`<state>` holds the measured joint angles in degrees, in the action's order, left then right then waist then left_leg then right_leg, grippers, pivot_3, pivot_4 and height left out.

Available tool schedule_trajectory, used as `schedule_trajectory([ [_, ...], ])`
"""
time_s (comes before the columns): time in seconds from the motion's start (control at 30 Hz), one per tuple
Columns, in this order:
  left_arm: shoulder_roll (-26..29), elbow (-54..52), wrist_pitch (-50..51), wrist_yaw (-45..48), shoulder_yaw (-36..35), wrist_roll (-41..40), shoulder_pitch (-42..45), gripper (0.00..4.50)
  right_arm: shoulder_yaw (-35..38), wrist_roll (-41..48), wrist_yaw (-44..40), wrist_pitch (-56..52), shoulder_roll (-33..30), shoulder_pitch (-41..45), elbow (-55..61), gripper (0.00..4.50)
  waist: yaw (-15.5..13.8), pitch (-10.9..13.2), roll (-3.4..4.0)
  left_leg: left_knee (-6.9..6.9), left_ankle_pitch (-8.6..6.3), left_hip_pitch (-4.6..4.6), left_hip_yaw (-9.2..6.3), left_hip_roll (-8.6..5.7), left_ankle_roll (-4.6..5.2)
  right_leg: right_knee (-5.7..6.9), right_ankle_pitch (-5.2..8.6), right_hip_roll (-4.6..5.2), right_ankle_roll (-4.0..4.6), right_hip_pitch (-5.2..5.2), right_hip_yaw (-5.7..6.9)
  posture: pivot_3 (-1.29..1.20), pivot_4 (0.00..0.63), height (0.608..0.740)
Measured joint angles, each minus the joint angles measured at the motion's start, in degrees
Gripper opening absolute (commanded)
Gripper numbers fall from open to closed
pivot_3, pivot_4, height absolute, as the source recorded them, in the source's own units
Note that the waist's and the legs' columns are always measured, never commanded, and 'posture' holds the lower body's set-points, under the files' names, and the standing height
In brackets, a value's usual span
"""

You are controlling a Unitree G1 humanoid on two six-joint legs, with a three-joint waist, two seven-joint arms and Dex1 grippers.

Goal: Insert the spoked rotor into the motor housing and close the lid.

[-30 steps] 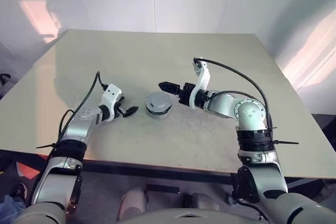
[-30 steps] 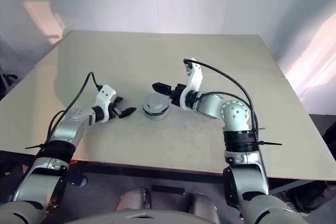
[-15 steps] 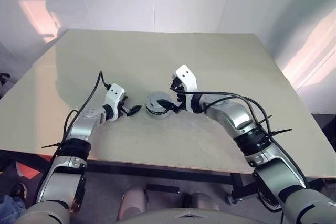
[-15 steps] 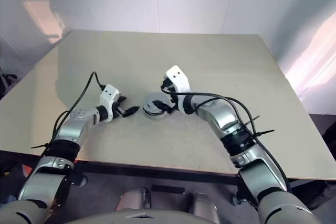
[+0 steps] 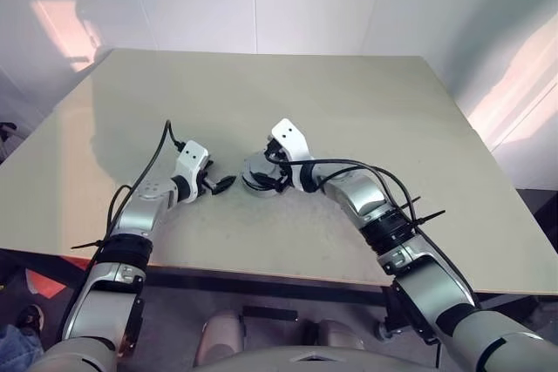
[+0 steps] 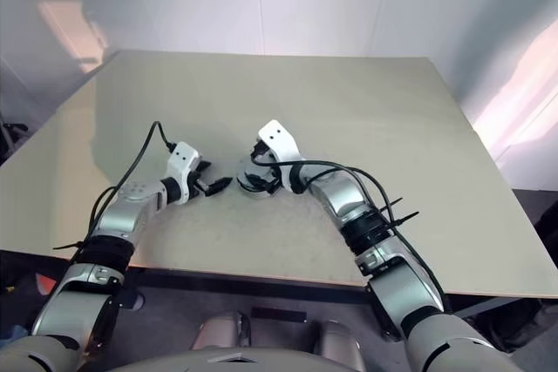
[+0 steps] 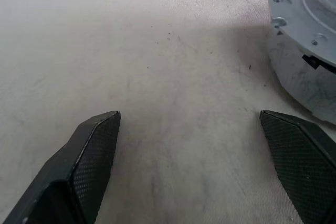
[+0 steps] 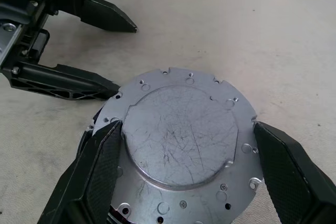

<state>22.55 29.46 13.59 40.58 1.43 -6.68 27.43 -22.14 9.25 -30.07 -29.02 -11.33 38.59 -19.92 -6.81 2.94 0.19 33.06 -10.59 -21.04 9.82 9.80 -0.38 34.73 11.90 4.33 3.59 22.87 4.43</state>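
Lid [image 8: 181,145] thin, rigid, slick metal atop motor housing [image 5: 260,182]; grip rim edges. Right hand [image 8: 186,174] spread astride lid, grasping nothing; left hand [image 7: 207,156] released beside.

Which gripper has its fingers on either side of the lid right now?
The right gripper: its open fingers flank the lid on the motor housing. The left gripper is open over bare table beside it.
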Motion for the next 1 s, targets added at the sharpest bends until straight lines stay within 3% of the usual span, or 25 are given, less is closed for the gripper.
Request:
schedule_trajectory([
  [0.1,0.1,-0.1,0.0,0.0,0.0,0.0,-0.1,4.5,0.5,-0.6,-0.5,0.2,0.2,0.0,-0.3,4.3,0.0,0.0,0.0,0.0,0.0,0.05,0.0,0.0,0.0,0.0,0.0,0.0,0.0,-0.05,0.0,0.0,0.0,0.74],
  [0.23,0.9,-0.1,0.1,0.2,0.0,-0.1,-0.2,4.5,0.6,-1.5,-1.7,1.1,0.2,-0.2,-0.3,3.21,0.0,0.0,0.0,0.0,0.0,0.05,0.0,0.0,0.0,0.0,0.0,0.0,0.01,-0.05,0.0,0.0,0.0,0.74],
  [0.27,1.1,-0.1,0.1,0.2,-0.3,-0.1,-0.2,4.5,0.7,-1.6,-2.0,1.2,0.1,-0.3,-0.2,3.14,0.0,0.0,0.0,0.0,0.0,0.04,0.0,0.0,0.0,0.0,0.0,0.0,0.01,-0.05,0.0,0.0,0.0,0.74],
  [0.7,3.3,0.6,1.2,4.2,-3.7,-3.5,1.1,4.5,1.2,-1.5,-9.1,-2.5,-3.2,-3.1,10.4,3.14,-0.2,0.1,-0.02,0.0,-0.02,-0.02,-0.01,0.01,0.04,0.0,-0.02,-0.01,0.04,0.0,0.0,0.0,0.0,0.74],
  [1.0,2.7,0.3,1.8,4.1,-3.6,-3.4,1.2,4.5,1.3,-2.9,-8.3,-2.1,-2.6,-3.0,6.4,3.14,-0.1,0.1,-0.03,0.01,-0.02,-0.02,-0.01,0.01,0.03,0.0,-0.02,-0.01,0.05,0.0,0.0,0.0,0.0,0.74],
])
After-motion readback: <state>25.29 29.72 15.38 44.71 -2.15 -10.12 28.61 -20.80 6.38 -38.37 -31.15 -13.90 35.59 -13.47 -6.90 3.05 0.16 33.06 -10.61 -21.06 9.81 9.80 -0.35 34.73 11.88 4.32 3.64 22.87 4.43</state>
